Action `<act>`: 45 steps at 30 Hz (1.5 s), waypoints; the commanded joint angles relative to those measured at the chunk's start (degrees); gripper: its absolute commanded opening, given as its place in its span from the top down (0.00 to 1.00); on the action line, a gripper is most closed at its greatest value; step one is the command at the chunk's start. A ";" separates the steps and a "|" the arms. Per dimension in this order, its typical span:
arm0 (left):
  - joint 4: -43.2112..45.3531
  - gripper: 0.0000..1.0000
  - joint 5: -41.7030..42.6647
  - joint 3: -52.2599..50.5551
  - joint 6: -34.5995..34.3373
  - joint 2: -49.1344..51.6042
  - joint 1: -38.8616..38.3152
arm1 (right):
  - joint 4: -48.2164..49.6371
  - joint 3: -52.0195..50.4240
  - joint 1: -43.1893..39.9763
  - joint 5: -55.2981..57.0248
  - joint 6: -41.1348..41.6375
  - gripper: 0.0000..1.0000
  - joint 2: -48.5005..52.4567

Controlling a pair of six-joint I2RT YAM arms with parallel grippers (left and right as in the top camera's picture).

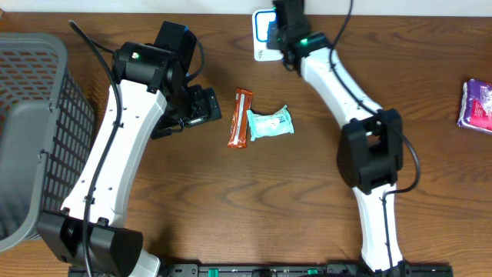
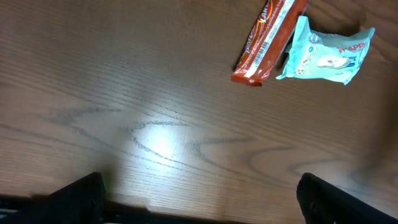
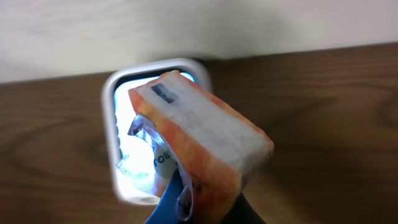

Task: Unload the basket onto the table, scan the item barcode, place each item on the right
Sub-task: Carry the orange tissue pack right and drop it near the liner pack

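Far left there's a grey basket (image 1: 31, 115), nothing to do with this step as far as I can see. The left gripper (image 1: 201, 108) hangs over bare wood with its jaws spread wide and nothing in them. Just right of it, an orange snack bar (image 1: 241, 118) and a teal packet (image 1: 269, 123) lie touching on the table, not yet picked up. Further right, at the back edge, the right gripper (image 1: 283, 32) is clamped tight on an orange pack (image 3: 205, 137) and holds it right over the lit scanner (image 3: 112, 124). So I'd say the scan is in hand, but I can't tell if it has registered or if the barcode faces the window. A purple packet (image 1: 478, 104) sits at the far right edge.
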 commanded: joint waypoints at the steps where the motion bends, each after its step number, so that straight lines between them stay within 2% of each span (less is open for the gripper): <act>1: -0.31 0.02 -0.35 0.20 0.13 0.31 0.17 | -5.11 4.04 -6.69 2.99 2.49 0.99 -5.95; 6: -0.31 0.02 -0.35 0.20 0.13 0.31 0.17 | -19.54 4.31 -15.52 11.26 1.73 0.99 -8.44; 9: -0.31 0.02 -0.37 0.20 0.13 0.31 0.17 | -28.00 3.37 -21.79 11.69 -3.26 0.99 -7.93; 13: -0.31 0.02 -0.35 0.20 0.13 0.31 0.17 | -33.29 1.14 -29.81 6.40 -9.66 0.99 -6.56; 16: -0.33 0.02 -0.37 0.20 0.13 0.31 0.17 | -34.32 0.31 -33.59 1.07 -11.50 0.98 -5.46; 17: -0.33 0.02 -0.35 0.20 0.13 0.31 0.17 | -34.53 0.00 -34.82 0.31 -11.47 0.91 -5.16; 18: -0.33 0.02 -0.37 0.20 0.13 0.31 0.17 | -34.71 -0.39 -36.24 0.20 -11.45 0.77 -4.87; 25: -0.31 0.02 -0.37 0.20 0.13 0.31 0.17 | -36.59 -1.29 -40.79 3.06 -7.08 0.45 -4.76; 32: -0.31 0.02 -0.35 0.20 0.13 0.31 0.17 | -39.30 -1.29 -39.82 -11.34 -10.51 0.46 -4.76; 38: -0.31 0.02 -0.37 0.20 0.13 0.31 0.17 | -41.66 -1.31 -35.39 -39.28 -15.19 0.46 -4.76; 39: -0.33 0.02 -0.35 0.20 0.13 0.31 0.17 | -42.03 -1.31 -34.34 -42.91 -15.17 0.44 -4.76; 41: -0.31 0.02 -0.35 0.20 0.13 0.31 0.17 | -43.08 -1.31 -32.02 -47.30 -15.15 0.22 -4.76; 44: -0.31 0.02 -0.35 0.20 0.13 0.31 0.17 | -48.00 -1.31 -26.51 -48.26 -16.96 0.05 -4.74; 45: -0.33 0.02 -0.35 0.20 0.13 0.31 0.17 | -49.70 -1.36 -24.55 -48.24 -20.79 0.04 -4.74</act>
